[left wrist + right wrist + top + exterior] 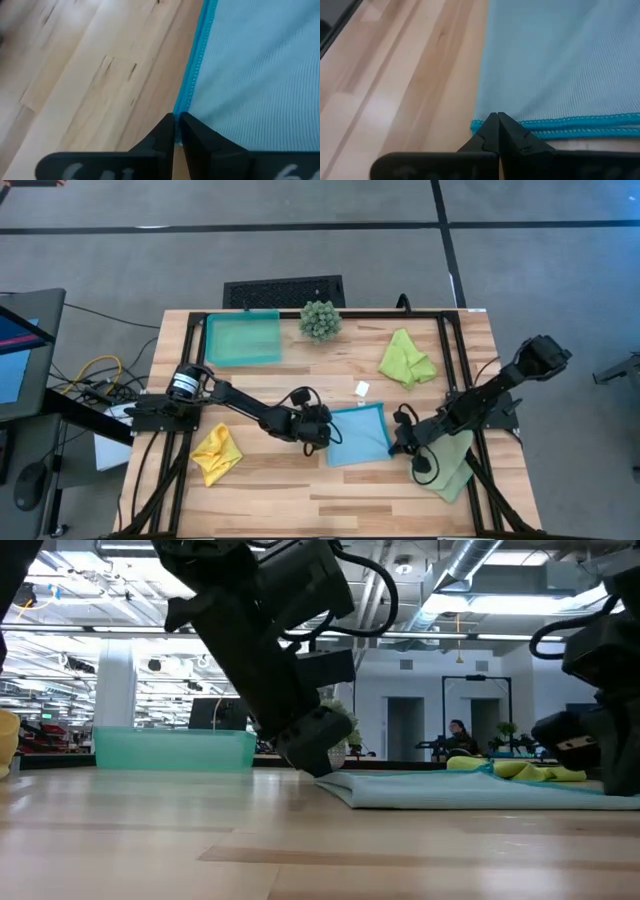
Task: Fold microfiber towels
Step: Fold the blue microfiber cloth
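Overhead, a light blue towel (pixel 357 435), a soft square of fine ribbed weave with a brighter stitched border, lies flat at the middle of the slatted wooden table (pixel 300 490). The left gripper (pixel 322 432) sits at the towel's left edge and the right gripper (pixel 398 442) at its right edge, both low on the table.

The left wrist view shows what the overhead cannot: the two dark fingers are pressed together, pinching the towel's hemmed edge (pixel 192 80) right at their tips. The right wrist view likewise shows its fingers closed tight on a corner of the same towel (pixel 560 65), where two stitched hems lie one over the other.

The remaining towels appear best from above: a lime green one (pixel 406 359) crumpled at the far right, a yellow one (pixel 217 453) bunched near the left front edge, and a pale sage one (pixel 455 465) lying partly under the right arm.

A teal translucent tray (pixel 243 338), rectangular with low walls, stands at the far left, beside a spiky green ball plant (pixel 320 320).

The table-level view adds the towel's thinness (pixel 470 790), a slightly raised sheet on the wood, and the tray's wall (pixel 175 750) behind the left arm.
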Available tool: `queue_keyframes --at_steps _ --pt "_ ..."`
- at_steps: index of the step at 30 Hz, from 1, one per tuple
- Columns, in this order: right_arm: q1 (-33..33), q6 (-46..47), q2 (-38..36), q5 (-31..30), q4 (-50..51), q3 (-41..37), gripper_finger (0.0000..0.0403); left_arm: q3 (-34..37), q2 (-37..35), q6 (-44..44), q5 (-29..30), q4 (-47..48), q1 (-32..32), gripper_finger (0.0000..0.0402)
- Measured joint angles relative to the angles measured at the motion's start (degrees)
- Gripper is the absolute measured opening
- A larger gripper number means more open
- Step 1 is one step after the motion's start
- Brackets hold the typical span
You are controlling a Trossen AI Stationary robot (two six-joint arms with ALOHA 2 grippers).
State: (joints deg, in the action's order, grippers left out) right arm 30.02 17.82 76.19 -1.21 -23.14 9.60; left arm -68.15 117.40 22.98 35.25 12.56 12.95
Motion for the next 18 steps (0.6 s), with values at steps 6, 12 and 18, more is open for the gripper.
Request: queue_keyframes --at_steps 6,12,18 --pt "0.4 -2.8 -7.3 -0.3 2.9 2.3 0.0011 -3.5 -1.8 -2.5 1.2 3.3 1.5 0.0025" --pt "5.5 -6.8 -4.8 -3.2 -4.3 6.6 0.0033 -6.5 -1.8 -4.2 1.2 3.5 2.8 0.0025" --pt "8.6 -13.2 6.4 -15.8 -7.0 11.3 0.0103 -6.7 -1.8 -5.4 -0.9 2.7 3.4 0.0025"
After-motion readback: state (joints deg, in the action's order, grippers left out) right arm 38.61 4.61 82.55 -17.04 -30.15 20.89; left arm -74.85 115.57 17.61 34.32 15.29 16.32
